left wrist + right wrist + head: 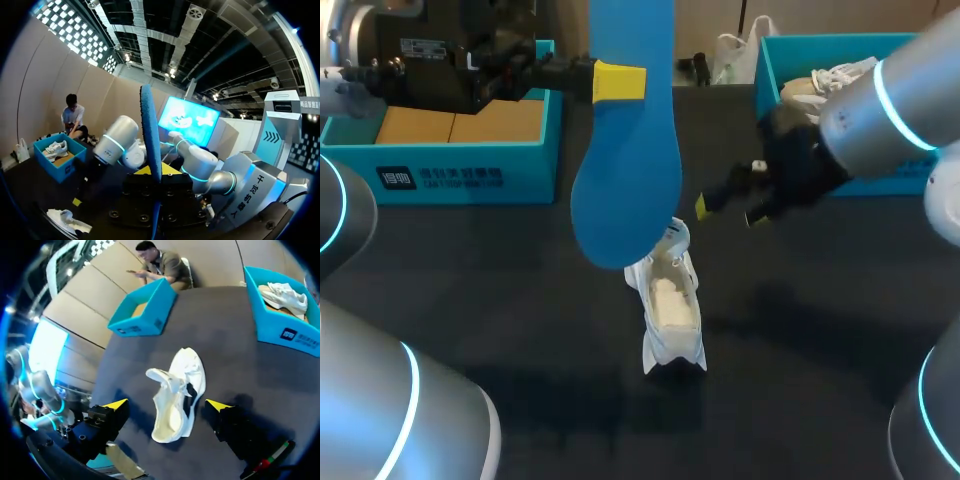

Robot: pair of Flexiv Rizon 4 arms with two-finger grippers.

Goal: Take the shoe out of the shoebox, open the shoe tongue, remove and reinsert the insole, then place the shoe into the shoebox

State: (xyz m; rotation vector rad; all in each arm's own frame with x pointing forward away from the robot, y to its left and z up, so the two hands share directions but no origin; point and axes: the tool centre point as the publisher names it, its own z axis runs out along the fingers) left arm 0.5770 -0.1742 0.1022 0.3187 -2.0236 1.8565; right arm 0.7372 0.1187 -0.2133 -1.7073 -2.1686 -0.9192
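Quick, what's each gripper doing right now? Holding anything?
Left gripper: shut on the insole.
Right gripper: open, holding nothing; the shoe lies ahead of it.

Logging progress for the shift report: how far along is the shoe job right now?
Done: the white shoe sits out on the table, tongue open, blue insole removed. In hand: the left gripper is shut on the insole; the right gripper hangs open over the shoe. Left: reinsert the insole, then box the shoe.

Shoe (672, 300) lies between left shoebox (470, 176) and right shoebox (800, 52).
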